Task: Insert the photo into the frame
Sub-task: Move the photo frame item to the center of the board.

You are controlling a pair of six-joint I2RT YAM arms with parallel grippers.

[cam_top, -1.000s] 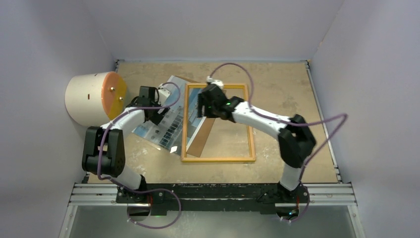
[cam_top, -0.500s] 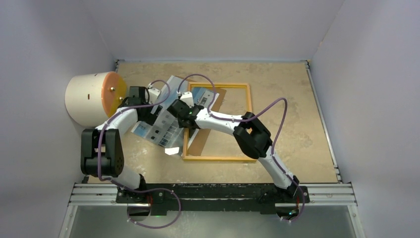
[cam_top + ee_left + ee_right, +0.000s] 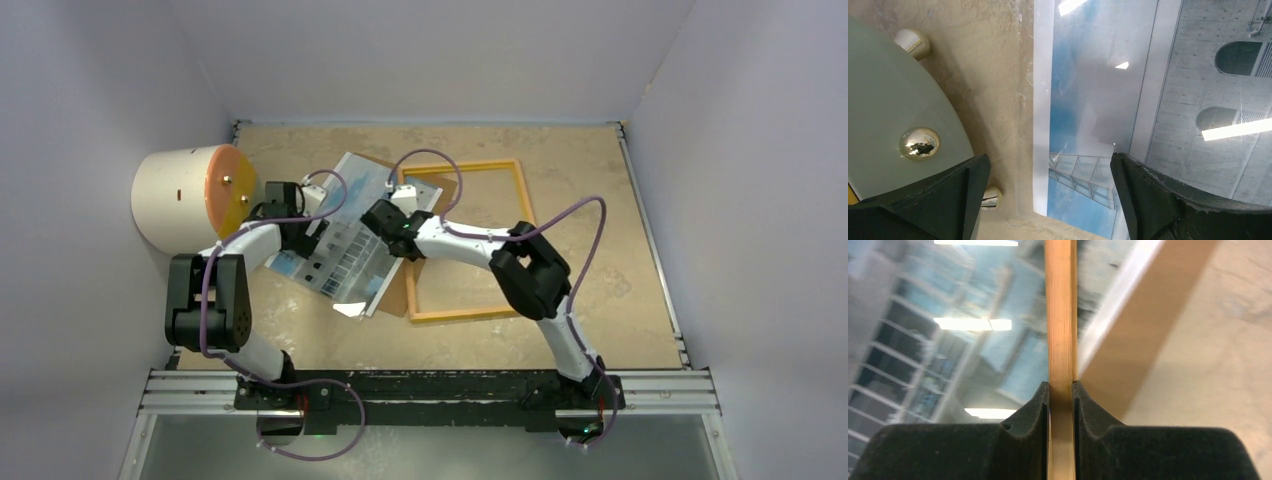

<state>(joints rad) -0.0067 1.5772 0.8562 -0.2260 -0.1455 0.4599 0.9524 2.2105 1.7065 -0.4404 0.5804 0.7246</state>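
Two grippers at the photo [image 3: 340, 250], which lies face up, left of centre. The right gripper [image 3: 1061, 387] is clamped on a light-wood rail of the frame [image 3: 470, 314], this rail passing over the photo and the brown backing board [image 3: 1143, 335]. The left gripper [image 3: 1048, 165] hangs spread wide above the photo's white border, beside a cream drum [image 3: 175, 200].

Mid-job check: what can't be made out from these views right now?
Top view: middle of the frame's left rail, hidden by the right arm.
Right wrist view: photo blurred; backing board cut off by the edge.
Left wrist view: whether the open left pincer touches the photo.
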